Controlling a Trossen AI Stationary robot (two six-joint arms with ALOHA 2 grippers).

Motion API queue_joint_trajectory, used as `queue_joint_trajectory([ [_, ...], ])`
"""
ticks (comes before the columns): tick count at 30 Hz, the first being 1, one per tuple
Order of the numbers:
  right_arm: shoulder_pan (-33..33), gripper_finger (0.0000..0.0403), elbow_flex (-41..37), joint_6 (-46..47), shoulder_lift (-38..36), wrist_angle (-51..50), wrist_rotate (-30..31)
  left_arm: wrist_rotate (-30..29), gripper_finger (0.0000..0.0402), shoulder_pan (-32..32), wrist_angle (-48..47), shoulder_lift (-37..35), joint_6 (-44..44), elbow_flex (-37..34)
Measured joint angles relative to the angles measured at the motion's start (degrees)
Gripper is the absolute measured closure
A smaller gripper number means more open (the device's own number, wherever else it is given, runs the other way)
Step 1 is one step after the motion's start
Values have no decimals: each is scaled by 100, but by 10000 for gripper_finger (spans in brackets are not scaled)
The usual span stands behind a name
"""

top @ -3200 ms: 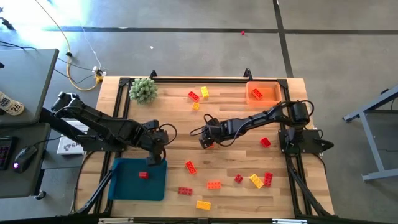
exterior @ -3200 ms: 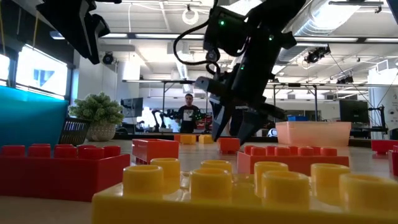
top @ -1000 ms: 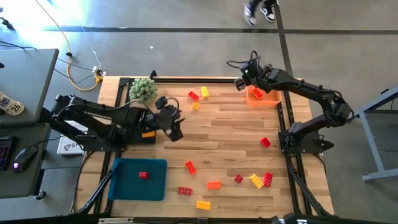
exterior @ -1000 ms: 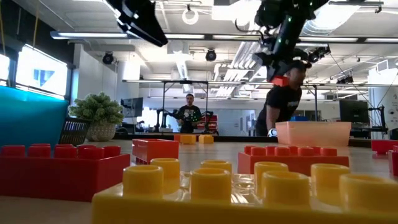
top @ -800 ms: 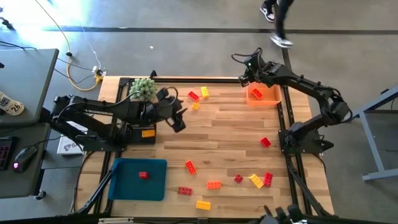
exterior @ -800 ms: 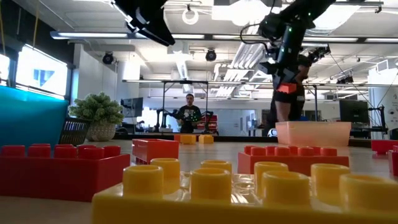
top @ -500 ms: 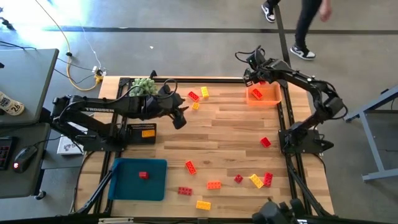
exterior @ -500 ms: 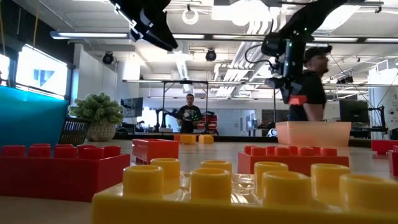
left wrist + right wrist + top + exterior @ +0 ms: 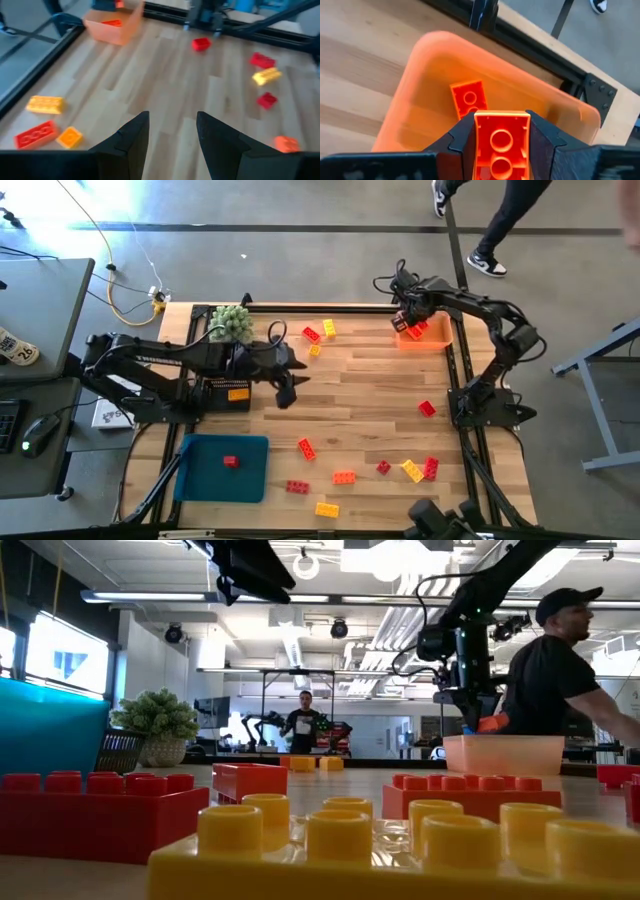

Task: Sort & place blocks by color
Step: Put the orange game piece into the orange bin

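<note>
My right gripper is over the orange tray at the table's far right, shut on an orange block. In the low view this block hangs just above the tray's rim. A red block lies flat in the tray. My left gripper is open and empty above the table's left middle; its wrist view shows both fingers apart over bare wood. Loose red, orange and yellow blocks lie near the far edge and toward the near edge. My right gripper pinches the orange block by two opposite sides between its two fingers. The fingers slant steeply down from above. The block's hollow underside faces the wrist camera, and the block is lifted clear above the orange tray.
A blue tray at the near left holds one red block. A green plant ball stands at the far left corner. A red block lies near the right arm's base. A person walks beyond the far edge.
My right gripper has come up and toward the table's right edge with the orange block, tipping to point more steeply down, and is now over the orange tray. My left gripper has turned at the wrist and moved up and across. A person has walked past behind the table.
</note>
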Motion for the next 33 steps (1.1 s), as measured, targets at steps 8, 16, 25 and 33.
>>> queue_joint_trajectory([
  [8,0,275,0,-4,131,-119,-22,231,247,-420,256,251,-158,-2],
  [16,2,269,0,-5,129,-243,0,230,247,-733,386,590,-145,0],
  [25,2,268,0,-199,128,-99,35,624,247,-860,720,689,-25,-2],
  [33,-39,267,0,-438,126,-88,-303,944,247,-883,1297,689,24,-2],
])
